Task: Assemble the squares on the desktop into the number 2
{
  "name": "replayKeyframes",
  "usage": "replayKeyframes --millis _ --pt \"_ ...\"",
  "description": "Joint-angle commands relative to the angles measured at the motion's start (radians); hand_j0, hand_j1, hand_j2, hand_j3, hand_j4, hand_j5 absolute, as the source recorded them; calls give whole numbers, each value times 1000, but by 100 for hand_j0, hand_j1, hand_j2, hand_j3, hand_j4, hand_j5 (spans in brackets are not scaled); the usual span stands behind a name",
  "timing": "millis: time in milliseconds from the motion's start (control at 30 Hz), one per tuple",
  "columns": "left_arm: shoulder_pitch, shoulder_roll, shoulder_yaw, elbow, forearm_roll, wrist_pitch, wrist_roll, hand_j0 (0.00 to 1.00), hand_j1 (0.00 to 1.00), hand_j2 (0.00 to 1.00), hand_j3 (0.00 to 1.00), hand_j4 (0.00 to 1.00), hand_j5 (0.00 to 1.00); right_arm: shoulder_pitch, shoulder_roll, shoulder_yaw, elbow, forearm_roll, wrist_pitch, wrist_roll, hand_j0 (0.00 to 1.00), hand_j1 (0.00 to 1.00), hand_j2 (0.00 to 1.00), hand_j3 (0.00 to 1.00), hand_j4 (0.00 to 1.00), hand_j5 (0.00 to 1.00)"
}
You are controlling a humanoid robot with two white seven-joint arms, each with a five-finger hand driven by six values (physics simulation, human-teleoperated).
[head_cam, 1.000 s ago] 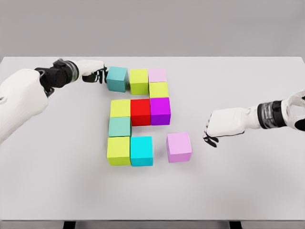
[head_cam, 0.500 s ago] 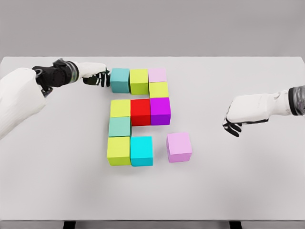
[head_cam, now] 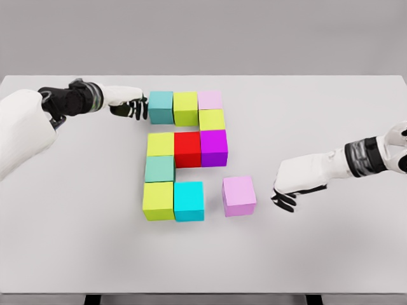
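Nearest: pink block [head_cam: 239, 195] is sitting apart from the cyan block [head_cam: 189, 201], leaving a gap in the bottom row. Right hand [head_cam: 294, 183] is hovering just right of it, fingers curled downward, holding nothing. Step in hand, judged: closing the bottom row. Next move calls for pushing pink leftward, flush against cyan. Farther back: left hand [head_cam: 130, 104] is resting at the teal block [head_cam: 161, 107] in the top row, fingertips touching it, gripping nothing.
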Motion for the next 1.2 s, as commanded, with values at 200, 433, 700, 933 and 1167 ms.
replayKeyframes --millis 200,433,700,933,1167 --pt "2 4 -1 -1 4 -11 2 38 38 38 38 38 38 0 77 3 72 40 2 0 18 18 18 18 18 18" --pt "21 45 108 2 4 -6 4 77 77 77 77 77 77 -9 100 2 116 64 2 0 18 18 18 18 18 18" --pt "5 -13 165 78 -19 -83 61 100 100 100 100 100 100 -18 123 5 113 66 2 0 18 18 18 18 18 18" --pt "-21 -117 154 201 -87 -83 70 83 83 83 83 83 83 -15 151 11 110 67 2 0 18 18 18 18 18 18" --pt "-31 -163 149 241 -110 -84 70 67 67 67 67 67 67 -12 162 10 73 66 2 0 18 18 18 18 18 18"
